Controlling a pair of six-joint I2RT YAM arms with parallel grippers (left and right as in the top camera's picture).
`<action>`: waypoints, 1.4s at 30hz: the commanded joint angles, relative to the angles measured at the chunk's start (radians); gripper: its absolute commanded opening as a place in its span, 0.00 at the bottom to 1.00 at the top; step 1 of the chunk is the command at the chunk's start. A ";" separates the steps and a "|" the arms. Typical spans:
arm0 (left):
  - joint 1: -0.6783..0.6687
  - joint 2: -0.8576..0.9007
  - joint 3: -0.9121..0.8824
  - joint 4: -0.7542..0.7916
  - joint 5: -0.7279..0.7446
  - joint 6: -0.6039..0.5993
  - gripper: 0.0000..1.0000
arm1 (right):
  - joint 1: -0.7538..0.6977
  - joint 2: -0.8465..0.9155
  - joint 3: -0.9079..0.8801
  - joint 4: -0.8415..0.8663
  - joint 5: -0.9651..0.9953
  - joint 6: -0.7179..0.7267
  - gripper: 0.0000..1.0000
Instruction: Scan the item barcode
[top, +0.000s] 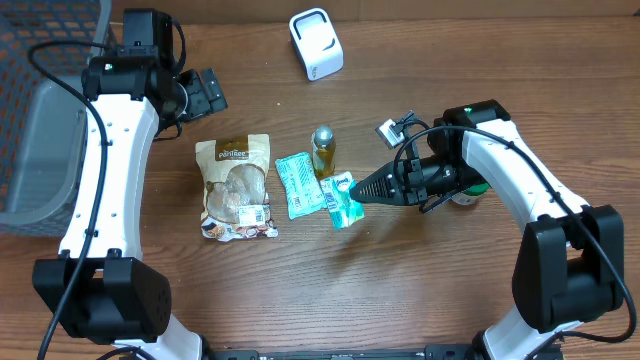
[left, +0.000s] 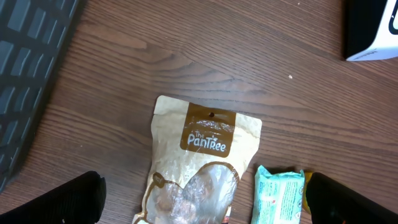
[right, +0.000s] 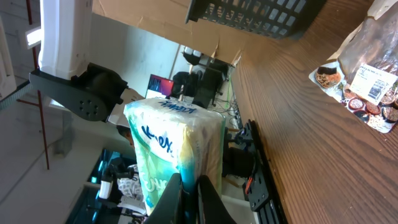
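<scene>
Brown wooden counter carries a small bottle near its middle. Just below and right of the bottle is the tissue pack, its edge pinched by the right end effector. Left of the bottle lies a snack pouch. Farther up and left of the bottle, the left end effector hangs spread wide. Straight beyond the bottle stands a white scanner.

The tissue pack is a small soft packet, pale green and white with blue Kleenex lettering (the smaller print I can't read). It is pinched at one end by my right claw, fingers closed on it, over the middle of the tabletop, slightly toward the right edge. The scanner, a white rounded box, stands near the far edge, well apart from the pack.
</scene>
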 joint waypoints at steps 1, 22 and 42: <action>-0.001 -0.011 0.018 0.001 0.001 0.013 1.00 | -0.003 -0.018 0.002 0.002 -0.045 -0.041 0.04; -0.001 -0.011 0.018 0.001 0.001 0.013 1.00 | -0.003 -0.018 0.001 0.014 0.097 -0.037 0.04; -0.001 -0.011 0.018 0.001 0.001 0.013 1.00 | -0.003 -0.018 -0.076 0.339 0.245 0.335 0.04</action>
